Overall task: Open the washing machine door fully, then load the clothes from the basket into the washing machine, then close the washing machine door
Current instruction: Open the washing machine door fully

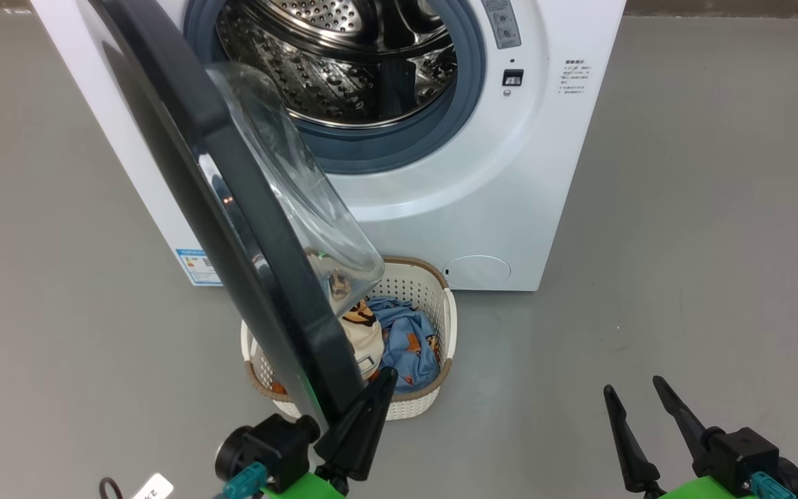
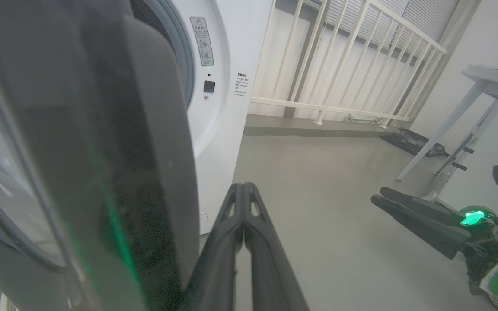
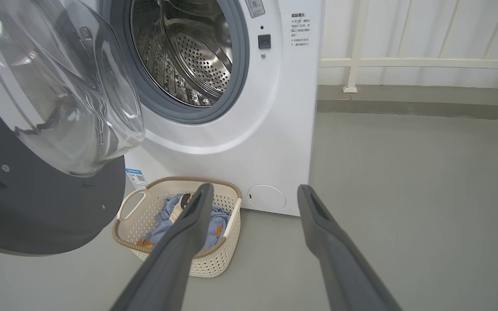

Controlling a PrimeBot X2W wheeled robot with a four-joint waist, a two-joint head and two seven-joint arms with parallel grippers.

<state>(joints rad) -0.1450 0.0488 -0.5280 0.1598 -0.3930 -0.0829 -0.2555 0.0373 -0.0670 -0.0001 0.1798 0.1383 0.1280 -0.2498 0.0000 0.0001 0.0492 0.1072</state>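
Note:
The white washing machine (image 1: 482, 194) (image 2: 218, 121) (image 3: 275, 129) stands with its steel drum exposed. The washing machine door (image 1: 219, 208) (image 2: 123, 172) (image 3: 37, 216) is swung partway out, its black rim and clear glass bowl reaching over the basket. The cream basket (image 1: 433, 291) (image 3: 218, 255) sits on the floor before the machine, holding the clothes (image 1: 406, 339) (image 3: 167, 216), light-blue with a cream piece. My left gripper (image 1: 385, 378) (image 2: 242, 186) is shut on nothing, its fingers close against the door's lower edge. Low on the right, my right gripper (image 1: 632, 387) (image 3: 254, 190) (image 2: 378, 194) is open and empty.
Grey floor spreads to the right of the machine and basket. A white railing (image 2: 339, 56) runs behind the machine, and the legs of a white table (image 2: 448, 125) stand at the far right. The door overhangs the left half of the basket.

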